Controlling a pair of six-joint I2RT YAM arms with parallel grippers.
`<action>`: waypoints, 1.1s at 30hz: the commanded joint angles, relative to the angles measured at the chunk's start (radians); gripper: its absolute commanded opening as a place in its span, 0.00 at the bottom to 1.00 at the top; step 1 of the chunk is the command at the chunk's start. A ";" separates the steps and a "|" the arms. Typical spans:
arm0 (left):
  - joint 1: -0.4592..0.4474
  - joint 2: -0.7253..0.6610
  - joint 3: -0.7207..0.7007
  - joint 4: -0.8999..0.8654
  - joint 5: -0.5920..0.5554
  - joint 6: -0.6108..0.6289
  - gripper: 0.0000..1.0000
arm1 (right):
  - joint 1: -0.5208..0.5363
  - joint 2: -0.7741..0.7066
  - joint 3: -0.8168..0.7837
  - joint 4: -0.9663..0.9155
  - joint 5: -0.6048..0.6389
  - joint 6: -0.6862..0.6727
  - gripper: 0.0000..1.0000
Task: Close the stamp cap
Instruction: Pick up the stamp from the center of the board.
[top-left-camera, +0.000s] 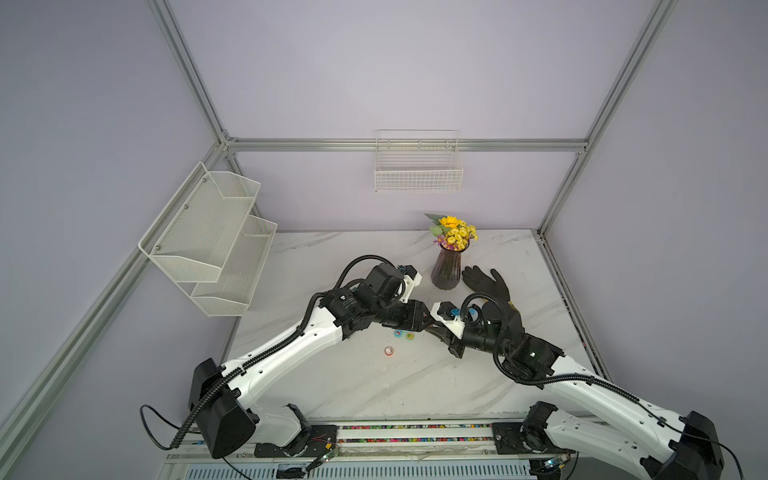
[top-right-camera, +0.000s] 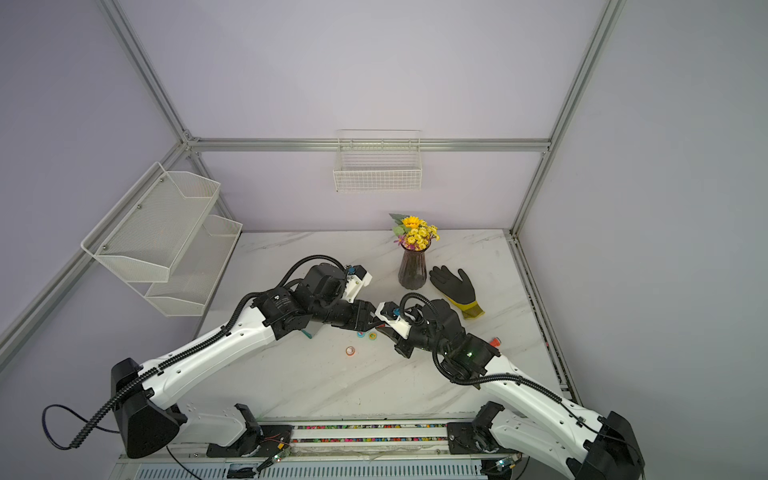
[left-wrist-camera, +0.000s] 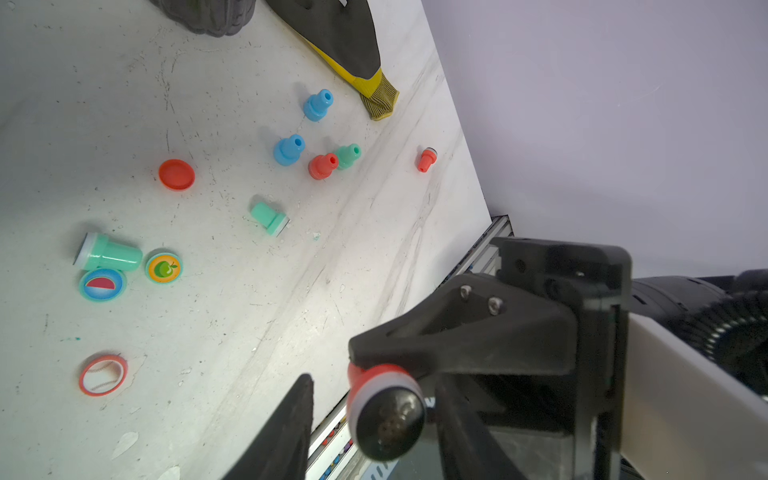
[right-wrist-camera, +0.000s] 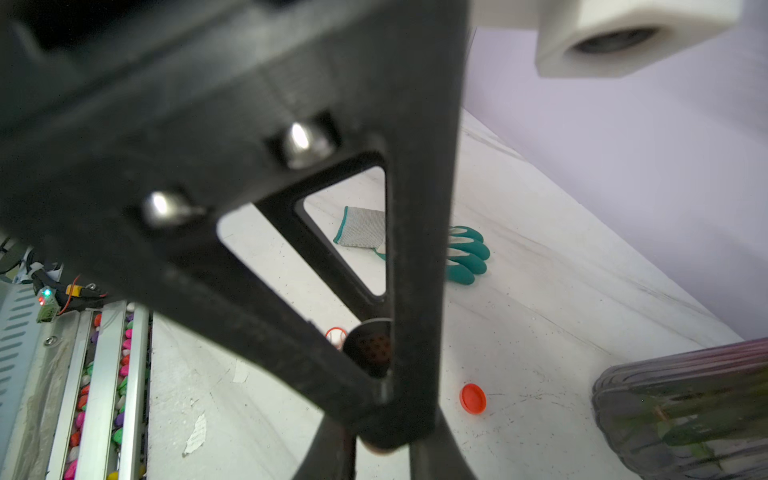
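Text, numbers, brands: none can be read.
Left arm joint sticker (top-left-camera: 341, 299): white print is seen, too small to be read.

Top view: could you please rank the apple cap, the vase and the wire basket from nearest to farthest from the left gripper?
1. Apple cap, just beside the left gripper.
2. Vase, farther back on the table.
3. Wire basket, up on the back wall.

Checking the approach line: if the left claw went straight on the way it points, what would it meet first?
The red stamp pinched in the right claw, its dark face toward the left claw; probably close, depth unclear.
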 joint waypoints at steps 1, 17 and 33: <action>-0.004 -0.001 0.030 0.012 0.003 -0.011 0.45 | 0.006 -0.011 -0.008 0.031 -0.031 -0.045 0.00; -0.004 -0.033 0.035 0.040 0.006 -0.015 0.20 | 0.006 -0.056 0.007 0.016 -0.001 -0.054 0.08; -0.002 -0.243 0.121 0.366 0.213 -0.197 0.15 | 0.004 -0.199 -0.044 0.654 -0.167 0.192 0.45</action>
